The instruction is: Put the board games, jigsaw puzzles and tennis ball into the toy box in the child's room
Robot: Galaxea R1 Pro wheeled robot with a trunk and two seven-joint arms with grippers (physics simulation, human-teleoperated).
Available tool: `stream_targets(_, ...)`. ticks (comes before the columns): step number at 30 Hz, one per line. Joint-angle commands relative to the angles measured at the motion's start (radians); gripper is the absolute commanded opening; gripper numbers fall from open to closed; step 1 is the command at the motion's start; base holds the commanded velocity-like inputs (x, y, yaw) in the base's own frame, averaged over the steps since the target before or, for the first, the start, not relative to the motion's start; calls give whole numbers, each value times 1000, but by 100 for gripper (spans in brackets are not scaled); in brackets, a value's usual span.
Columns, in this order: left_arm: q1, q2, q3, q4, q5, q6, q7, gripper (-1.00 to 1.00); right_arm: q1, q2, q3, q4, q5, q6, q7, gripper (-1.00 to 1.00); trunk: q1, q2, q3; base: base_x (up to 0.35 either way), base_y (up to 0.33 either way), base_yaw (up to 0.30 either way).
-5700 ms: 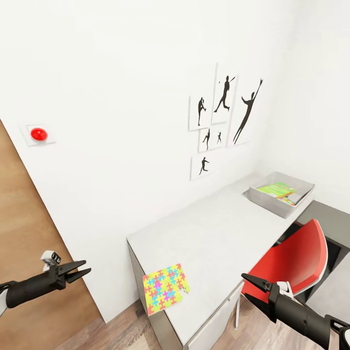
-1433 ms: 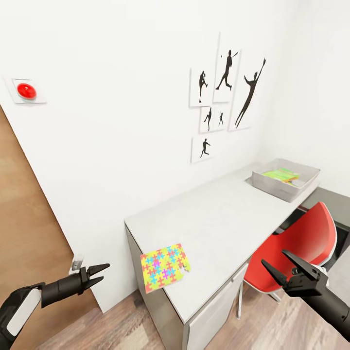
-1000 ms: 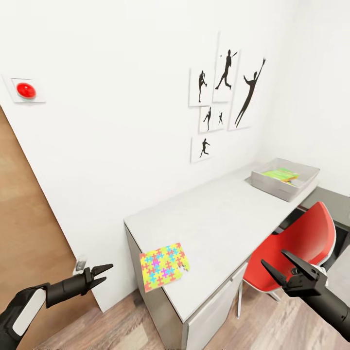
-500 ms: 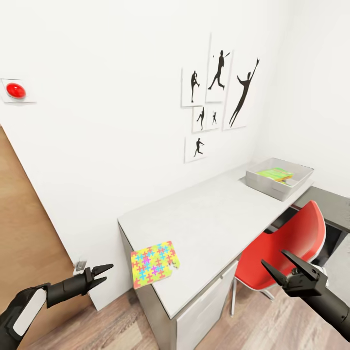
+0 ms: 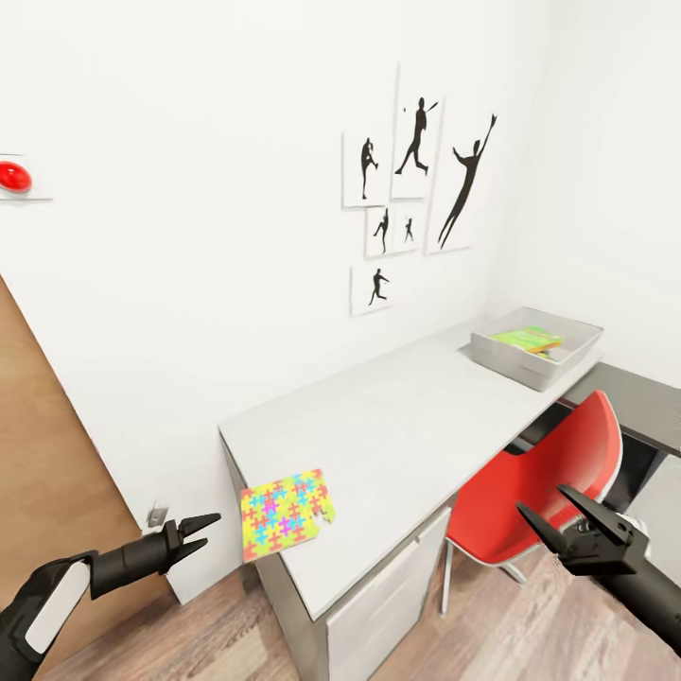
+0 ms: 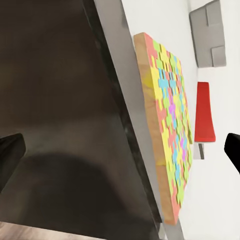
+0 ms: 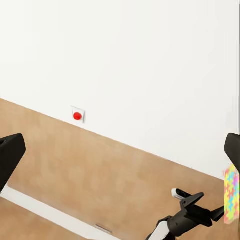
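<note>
The table stands along the white wall of the child's room, and one jigsaw puzzle lies flat at its near left corner, with its outer edge reaching a little over the edge of the table top; in the left wrist view the same jigsaw puzzle shows edge-on, with a brown side and the coloured pattern on top; the toy box sits at the far end of the table, near the corner of the room, and inside it a green board game lies flat, with something small and coloured beside it that I cannot identify; the left gripper hangs low beside the near left corner of the table, apart from it, with its fingers spread wide and nothing between them; the right gripper is in front of the table, before the red chair, its two fingers spread wide and empty; the chair is pushed toward the table's front edge; a lower dark grey cabinet joins the far end of the table; black athlete pictures hang on the wall above the table; a red button is on the wall at the left, above a brown wooden panel; the floor is of wood planks.
</note>
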Motion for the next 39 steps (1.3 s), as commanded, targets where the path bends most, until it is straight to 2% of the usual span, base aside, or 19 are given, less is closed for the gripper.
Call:
stream_targets(1, -1, 0, 1, 0, 1, 5, -2, 100, 0, 1, -13, 0, 3, 3, 3, 100, 0, 0, -1, 0, -208, 0)
stream_targets(6, -1, 0, 1, 0, 1, 5, -2, 100, 0, 1, -31, 0, 3, 3, -1, 100, 0, 0, -1, 0, -120, 0)
stream_targets(13, -6, -5, 11, -1, 3, 5, -5, 100, 1, 37, -24, 6, 9, -11, -6, 100, 0, 0, -1, 0, -8, 0)
stream_targets(20, -8, -3, 32, 0, 3, 6, -4, 100, -1, 66, -16, 5, 52, -42, -46, 100, 0, 0, -1, 0, -106, 0)
stream_targets(26, -8, -2, 37, 0, 4, 6, -3, 100, -1, 71, -12, 4, 88, -47, -79, 100, 0, 0, -1, 0, -39, 0)
stream_targets(33, -7, -2, 38, 0, 4, 7, -3, 100, -1, 72, -11, 3, 127, -48, -84, 100, 0, 0, -1, 0, -33, 0)
stream_targets(39, -8, -2, 38, 0, 3, 7, -3, 100, -1, 72, -11, 3, 128, -49, -85, 100, 0, 0, -1, 0, -6, 0)
